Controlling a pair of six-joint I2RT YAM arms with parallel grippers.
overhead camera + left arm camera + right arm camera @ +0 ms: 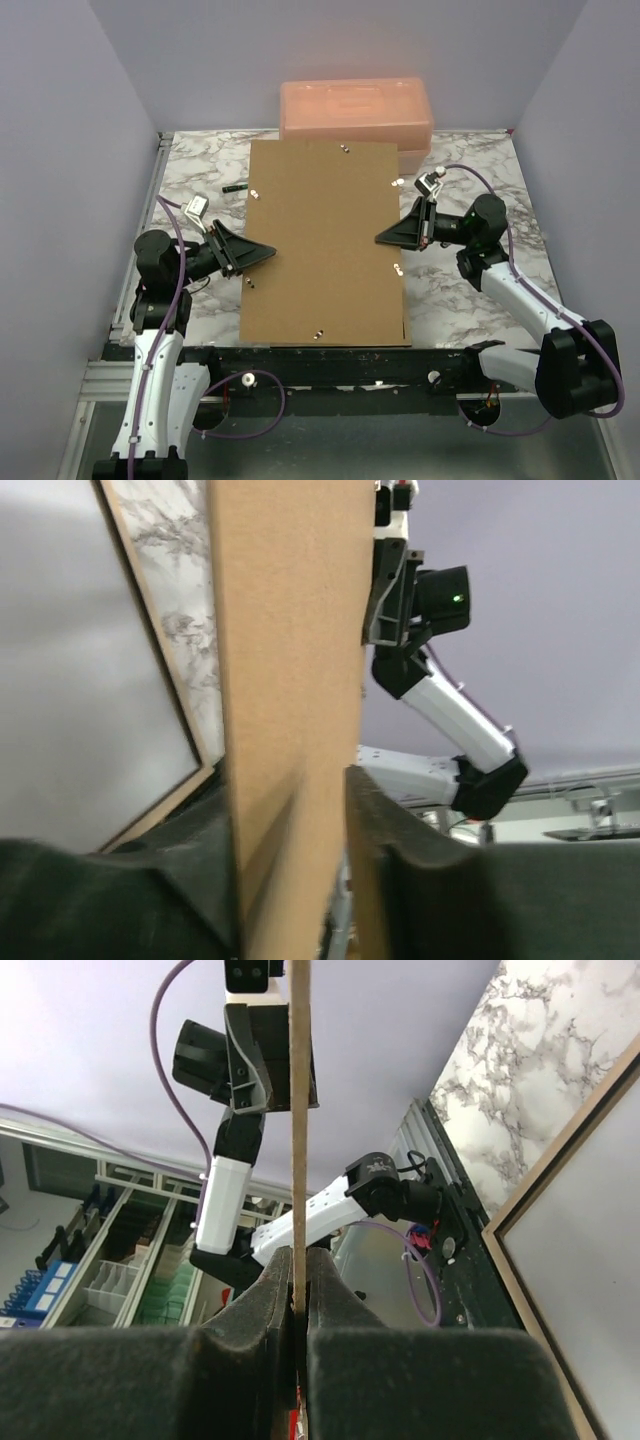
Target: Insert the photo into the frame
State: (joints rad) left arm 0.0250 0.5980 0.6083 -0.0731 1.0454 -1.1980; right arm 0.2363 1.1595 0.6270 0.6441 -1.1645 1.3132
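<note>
One panel (325,240) is showing. One frame (560,1150) is lying beneath the panel. Six metal tabs (343,148) are showing along the panel's edges: one far, two left, two right, one near. One pink box (355,108) is sitting beyond the panel. One black stick (233,187) is lying left of the panel. Two arms (160,340) are flanking the panel, each carrying one gripper: left gripper (272,250), right gripper (378,240).

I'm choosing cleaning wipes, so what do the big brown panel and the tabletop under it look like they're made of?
The backing panel looks like matte fibreboard: uniform brown face, and a thin raw edge in the right wrist view. The tabletop is marble-patterned, either laminate or stone: grey veins on white.
</note>
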